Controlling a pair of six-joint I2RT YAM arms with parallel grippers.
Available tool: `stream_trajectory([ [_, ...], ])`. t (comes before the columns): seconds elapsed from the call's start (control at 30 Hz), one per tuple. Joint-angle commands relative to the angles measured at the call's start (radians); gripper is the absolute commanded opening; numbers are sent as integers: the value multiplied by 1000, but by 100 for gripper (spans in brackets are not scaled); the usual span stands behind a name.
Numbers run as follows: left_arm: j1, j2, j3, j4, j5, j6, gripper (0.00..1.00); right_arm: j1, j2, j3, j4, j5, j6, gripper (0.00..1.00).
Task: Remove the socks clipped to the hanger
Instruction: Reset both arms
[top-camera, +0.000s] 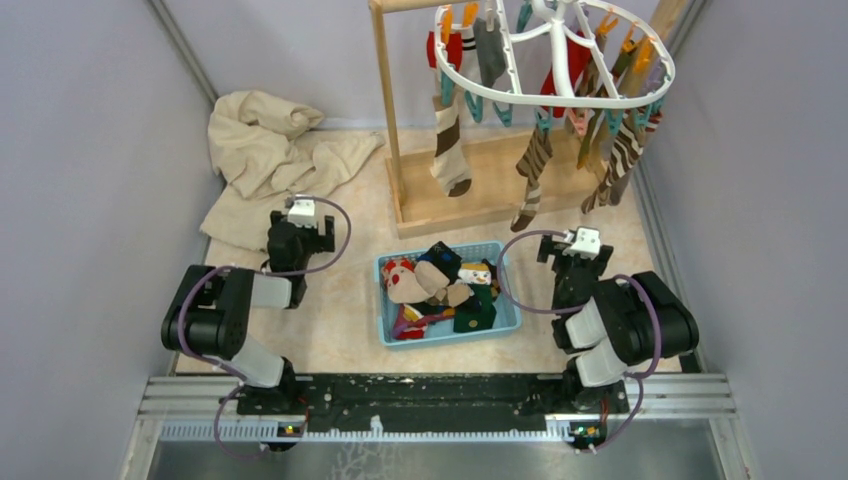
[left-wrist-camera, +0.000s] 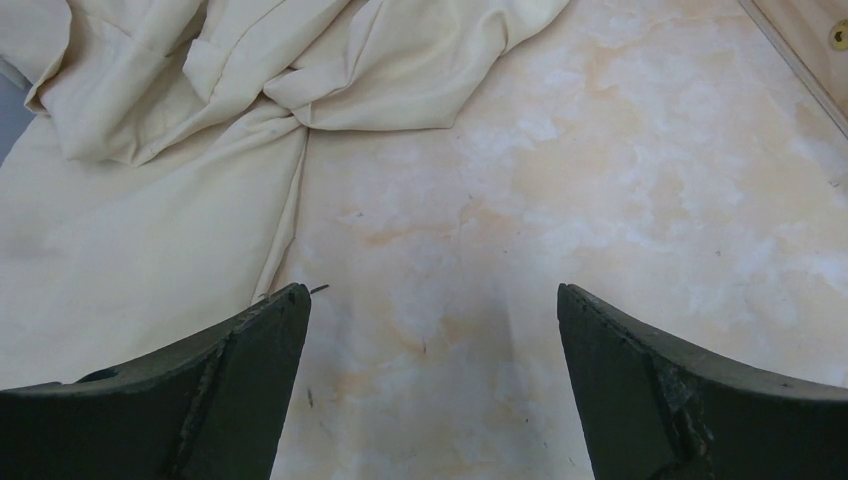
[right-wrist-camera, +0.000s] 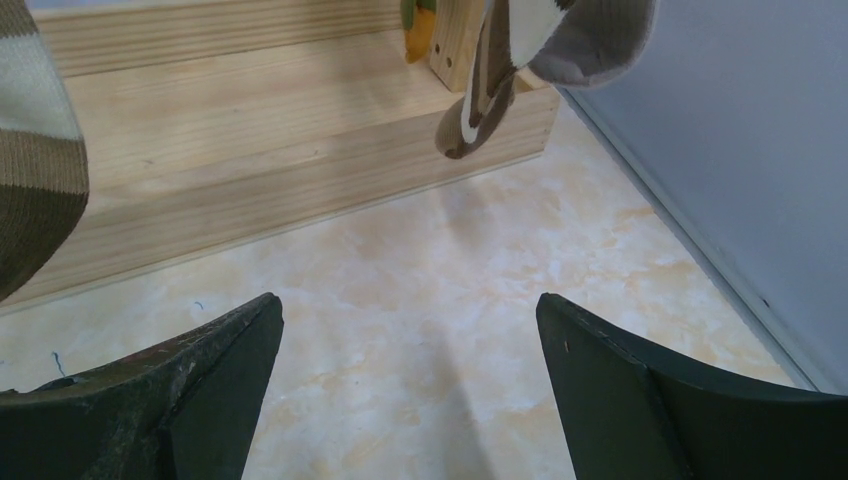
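A soft, crumpled beige cloth (top-camera: 268, 150) is lying at the upper left on a glossy, cream-marbled counter (top-camera: 340, 310). Just below it the left end effector (left-wrist-camera: 430, 300) is hovering with its dark, scuffed fingers (left-wrist-camera: 250, 380) spread wide, gripping nothing and touching nothing. In its wrist view, the cloth's edge is showing near the left finger.

In the middle a blue plastic lattice basket (top-camera: 381, 300) is sitting with a pile of knitted socks (top-camera: 440, 285), snowman faces among them. Above it a pale wooden stand (top-camera: 386, 110) is rising from a plank base.

At the upper right the white plastic oval hanger (top-camera: 560, 103) is hanging, its top cut off by the frame. Brown-striped, grey and red socks (top-camera: 452, 150) are dangling from its orange and teal clips (top-camera: 470, 15); those at the back are overlapping and hard to tell apart.

At lower right the right end effector (right-wrist-camera: 410, 310) is gaping just as wide, empty, over bare counter near the base. Striped sock toes are hanging above it, partly cropped.
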Motion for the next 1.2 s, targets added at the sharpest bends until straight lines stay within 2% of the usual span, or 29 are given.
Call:
stream_trajectory([
  [0.0, 11, -8, -26, 94, 48, -23, 99, -8, -8, 29, 49, -14, 0, 99],
  [0.33, 12, -25, -133, 269, 69, -19, 99, -9, -12, 30, 42, -15, 3, 99],
  [0.5, 25, 38, -161, 392, 62, -31, 99, -9, -11, 29, 43, -15, 3, 99],
  [0.6, 27, 21, -145, 330, 43, -50, 99, -8, -12, 29, 43, -15, 3, 99],
  [1.17, 28, 24, -146, 337, 44, -46, 99, -9, -11, 29, 41, -15, 2, 99],
])
